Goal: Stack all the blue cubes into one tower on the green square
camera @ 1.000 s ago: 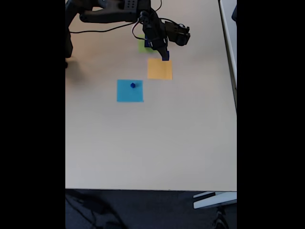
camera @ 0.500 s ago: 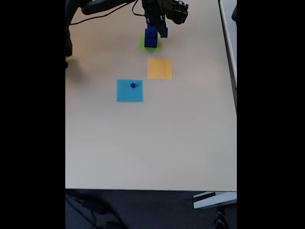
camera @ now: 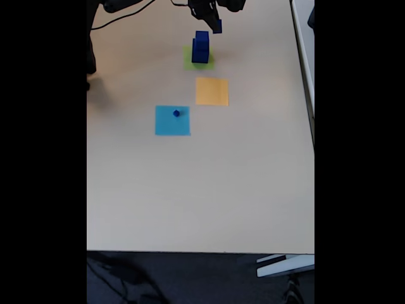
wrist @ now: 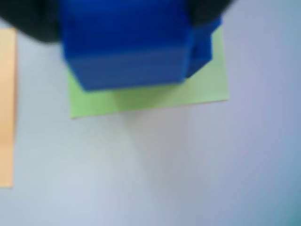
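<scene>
In the fixed view, two blue cubes [camera: 200, 47] stand stacked in the upper middle of the frame, the smaller one on top of the larger, both resting on the green square [camera: 198, 57]. The small cube [camera: 176, 113] sits apart, lower and to the left, on the upper right part of the light blue square [camera: 172, 120]. The orange square [camera: 212, 91] lies bare between the two, just below and right of the green one.

The gripper [camera: 214, 19] hangs at the very top edge of the frame, just above and to the right of the stack and seemingly clear of it. Another blue cube shows there, clenched between the fingers.

In the wrist view the held cube is a large, blurred blue block in the upper half, with the green paper [wrist: 155, 96] showing beneath it and a strip of orange paper [wrist: 6, 108] at the left edge.

The remaining cube is probably light, rigid and smooth-sided, so it should not deform but could slip or tip. Being so small, it is best taken across two opposite flat faces, squarely and low, with the fingers centred. The table [camera: 202, 183] around it is bare.
</scene>
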You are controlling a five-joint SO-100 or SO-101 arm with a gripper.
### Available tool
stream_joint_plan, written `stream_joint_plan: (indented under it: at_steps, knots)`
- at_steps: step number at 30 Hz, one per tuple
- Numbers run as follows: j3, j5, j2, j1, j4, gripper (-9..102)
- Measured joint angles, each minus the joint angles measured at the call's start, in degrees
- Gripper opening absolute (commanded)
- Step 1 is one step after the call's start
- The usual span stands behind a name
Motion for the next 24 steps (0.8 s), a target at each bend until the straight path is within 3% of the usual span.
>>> stream_joint_plan:
  at_steps: [24]
  knots:
    - [8.7,1.3,0.0,-2.1,0.0,0]
